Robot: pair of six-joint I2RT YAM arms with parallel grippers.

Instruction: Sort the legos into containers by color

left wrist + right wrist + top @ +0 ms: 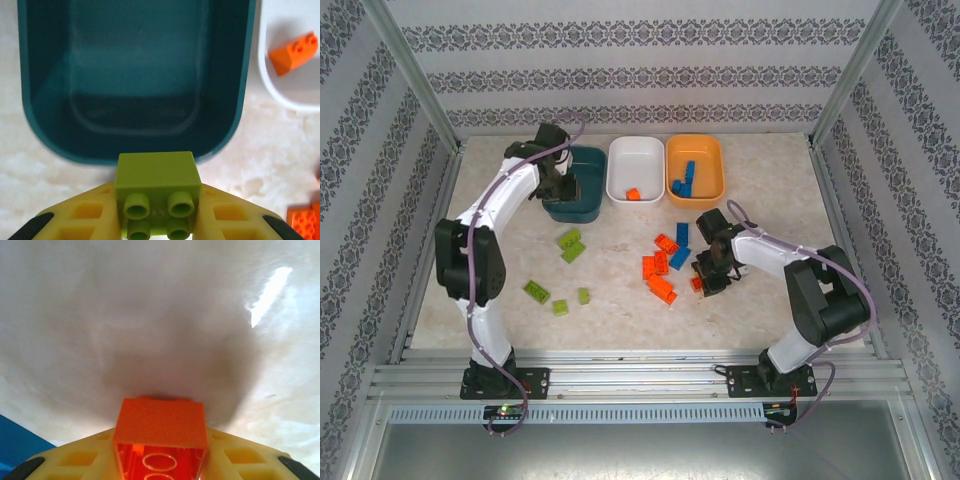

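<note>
Hovering at the near rim of the teal bin (pixel 235 100), the left claw (pixel 157 212) gripped a lime green brick (pixel 156 177). The right claw (pixel 160 460), low over the table (pixel 150 315), was still partly open around an orange brick (pixel 160 425).

Overhead view of whole table (pixel 620 262), wrist views close above it

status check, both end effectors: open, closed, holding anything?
Left end effector: closed on a green lego, at the near rim of the teal bin.
Right end effector: still partly open around an orange lego.
</note>
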